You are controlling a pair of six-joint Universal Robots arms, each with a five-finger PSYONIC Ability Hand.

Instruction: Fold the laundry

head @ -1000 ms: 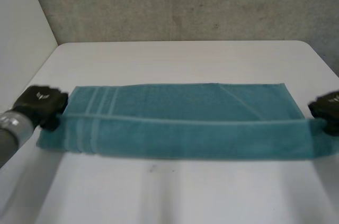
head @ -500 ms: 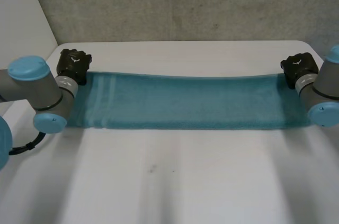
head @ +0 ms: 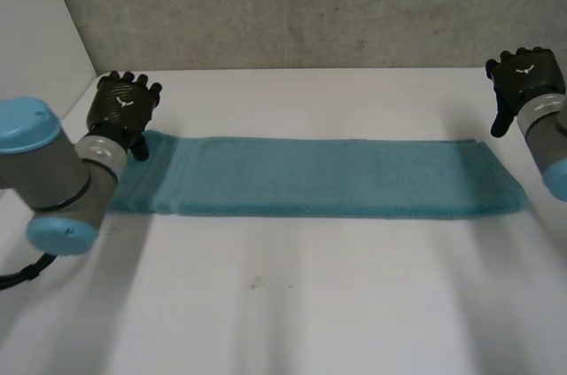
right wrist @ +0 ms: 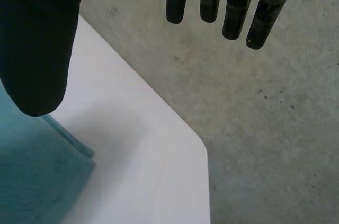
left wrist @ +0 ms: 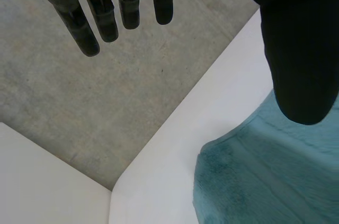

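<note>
Teal terry towel [head: 328,177] lies as a folded strip across the white table [head: 292,304], left hand [head: 124,105] and right hand [head: 524,78] near its ends, fingers straight and empty; pinching only one layer could unfold it.

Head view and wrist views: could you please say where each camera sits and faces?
Head view: behind the arms, looking down at the table and towel; both arms, left hand, right hand.
Left wrist view: on that wrist, along its open hand, toward the towel's end and table corner.
Right wrist view: likewise, at the opposite end.
Shared: towel, table.
</note>
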